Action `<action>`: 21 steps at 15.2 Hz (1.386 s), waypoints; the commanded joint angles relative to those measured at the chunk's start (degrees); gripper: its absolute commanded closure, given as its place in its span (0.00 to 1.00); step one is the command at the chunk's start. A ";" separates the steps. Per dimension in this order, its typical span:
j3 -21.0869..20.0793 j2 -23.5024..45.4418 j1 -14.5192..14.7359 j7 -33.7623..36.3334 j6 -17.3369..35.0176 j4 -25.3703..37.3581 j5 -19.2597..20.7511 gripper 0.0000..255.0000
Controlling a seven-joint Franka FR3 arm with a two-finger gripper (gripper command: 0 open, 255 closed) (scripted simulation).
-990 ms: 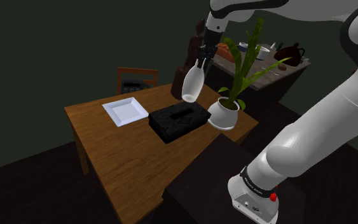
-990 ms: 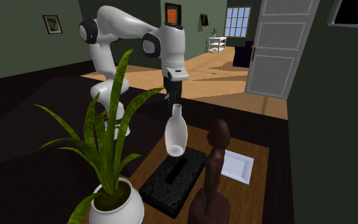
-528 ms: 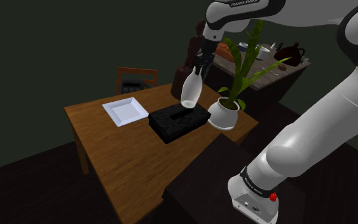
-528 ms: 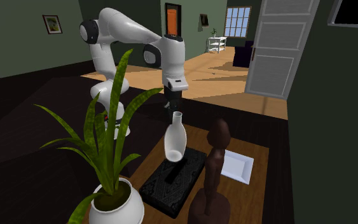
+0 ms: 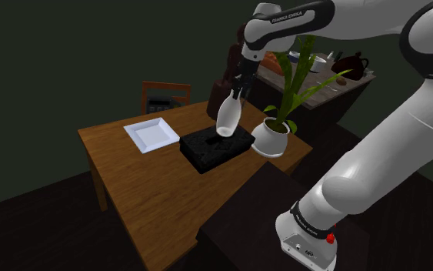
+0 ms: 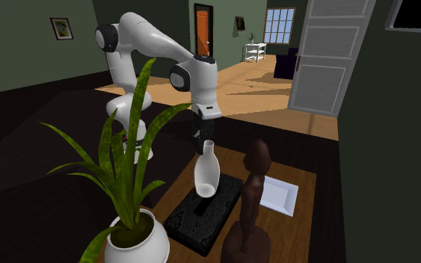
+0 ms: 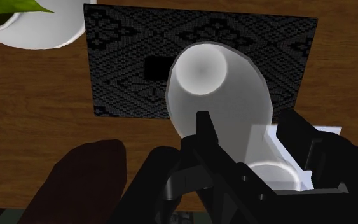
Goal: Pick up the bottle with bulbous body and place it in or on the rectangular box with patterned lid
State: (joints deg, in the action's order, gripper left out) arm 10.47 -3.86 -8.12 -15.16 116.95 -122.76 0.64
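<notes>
Wooden table (image 5: 138, 192) — black gripper (image 5: 236, 94) clasps a white bottle (image 5: 227, 119) (neck up) above the patterned box (image 5: 205, 151); white plate (image 5: 151, 133) at the box's ten o'clock.

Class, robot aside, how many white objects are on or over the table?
3: in the shoulder view, a plate left of the black box, a plant pot right of it, a bottle in the gripper above it.

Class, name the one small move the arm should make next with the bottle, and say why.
Probably lower it slightly, then release: the gripper clasps the white bottle by its neck, directly over the black patterned box, seemingly just short of touching it.
</notes>
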 commanded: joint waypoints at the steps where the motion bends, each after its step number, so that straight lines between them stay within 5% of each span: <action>1: 0.07 0.54 -0.04 -0.15 1.56 -0.97 -0.09 1.00; 13: 0.12 1.88 -0.06 -0.36 4.69 -2.79 -0.36 1.00; 14: 0.12 1.88 -0.06 -0.36 4.69 -2.78 -0.36 0.00; 19: 0.12 1.88 -0.06 -0.36 4.69 -2.78 -0.36 0.00; 21: 0.07 0.44 -0.04 -0.14 0.86 -0.37 -0.07 0.00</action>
State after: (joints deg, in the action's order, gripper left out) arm 10.55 -2.58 -8.15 -15.39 119.22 -123.64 0.40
